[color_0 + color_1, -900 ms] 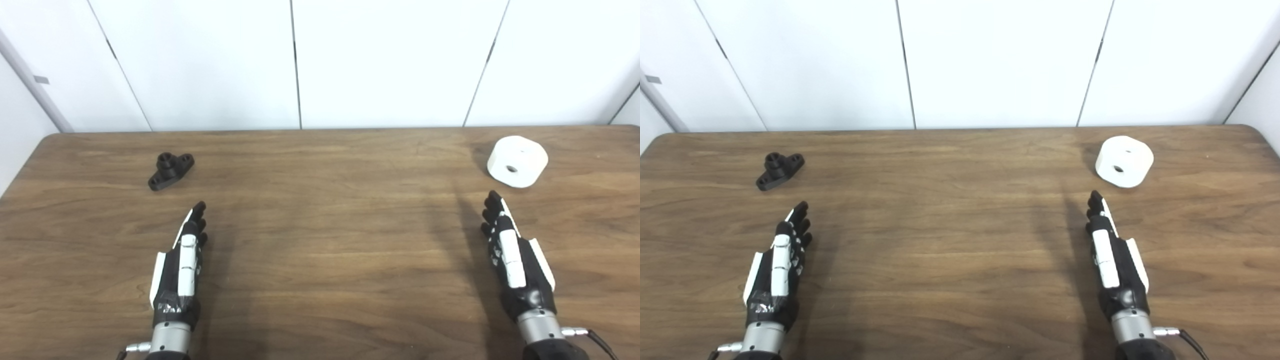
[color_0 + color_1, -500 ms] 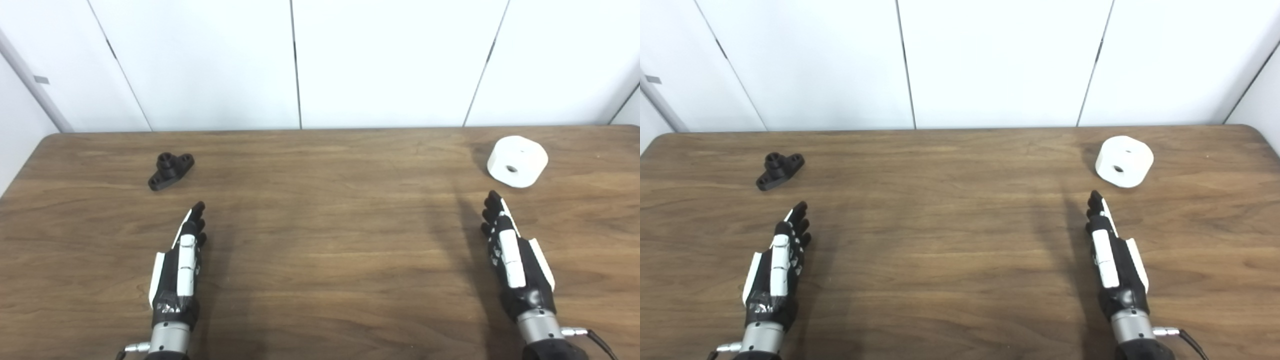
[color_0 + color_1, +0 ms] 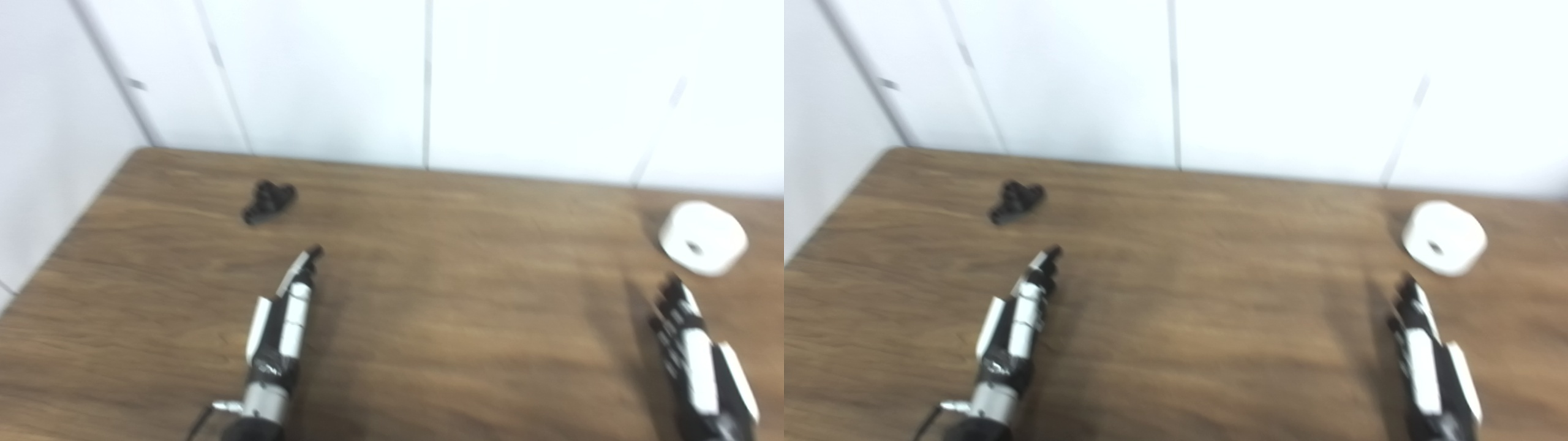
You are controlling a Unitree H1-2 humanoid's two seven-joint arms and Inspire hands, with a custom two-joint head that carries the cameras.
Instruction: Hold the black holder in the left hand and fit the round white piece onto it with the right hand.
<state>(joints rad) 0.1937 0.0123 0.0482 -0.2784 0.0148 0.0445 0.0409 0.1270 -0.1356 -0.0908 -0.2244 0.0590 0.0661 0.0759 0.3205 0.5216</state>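
Against the earlier frames the whole picture has swung and gone blurry, so the camera has turned while the things lie as they did: the black holder [image 3: 269, 201], a small matte flanged block with a raised boss, sits far left on the wood-grain counter [image 3: 441, 294], and the round white piece [image 3: 703, 237], a smooth squat cylinder with a small centre hole, lies far right. The left robot hand [image 3: 283, 318] stretches flat with fingers extended and empty, near the holder but apart from it. The right robot hand [image 3: 698, 361] is likewise outstretched and empty, just short of the white piece.
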